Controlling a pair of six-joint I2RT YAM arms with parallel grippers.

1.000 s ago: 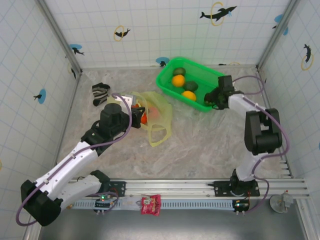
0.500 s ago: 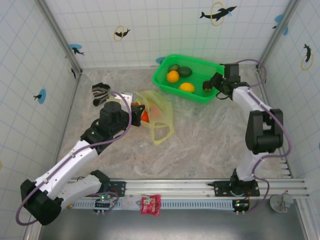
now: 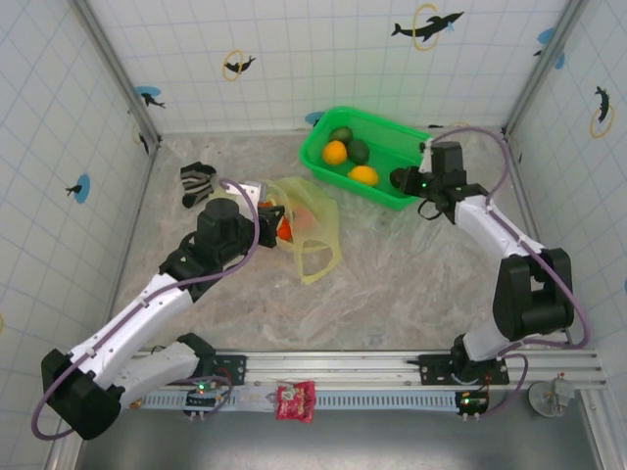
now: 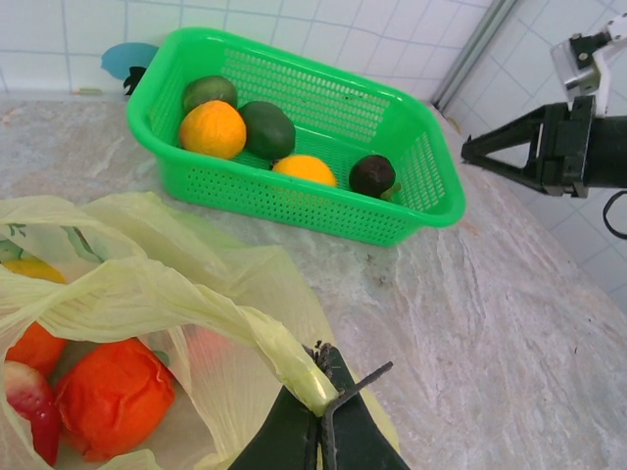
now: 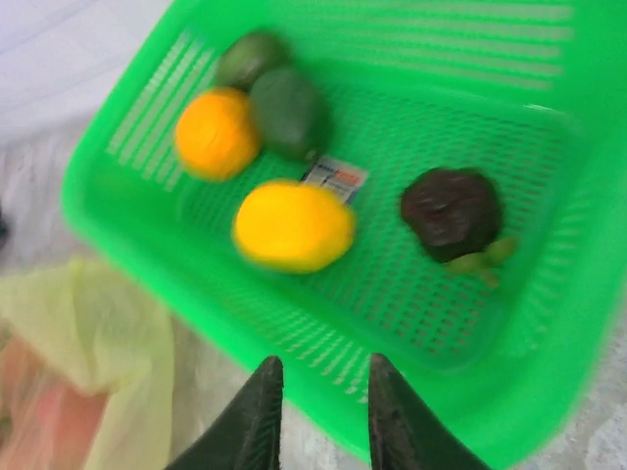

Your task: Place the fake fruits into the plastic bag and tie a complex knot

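Note:
The pale yellow-green plastic bag lies on the table left of centre. My left gripper is shut on its twisted handle. Inside the bag lie an orange-red fruit, a red one and a yellow one. The green basket holds an orange fruit, a yellow one, two dark green ones and a dark brown one. My right gripper hovers over the basket's right end. Its jaws stand slightly apart with nothing between them.
A striped sock lies at the back left of the table. Tiled walls close in the table on three sides. A red packet sits on the front rail. The right gripper reaches in beside the basket's right end.
The basket has slid a little left and back. My right gripper has risen at its right end and narrowed its jaws. The left arm has held still.

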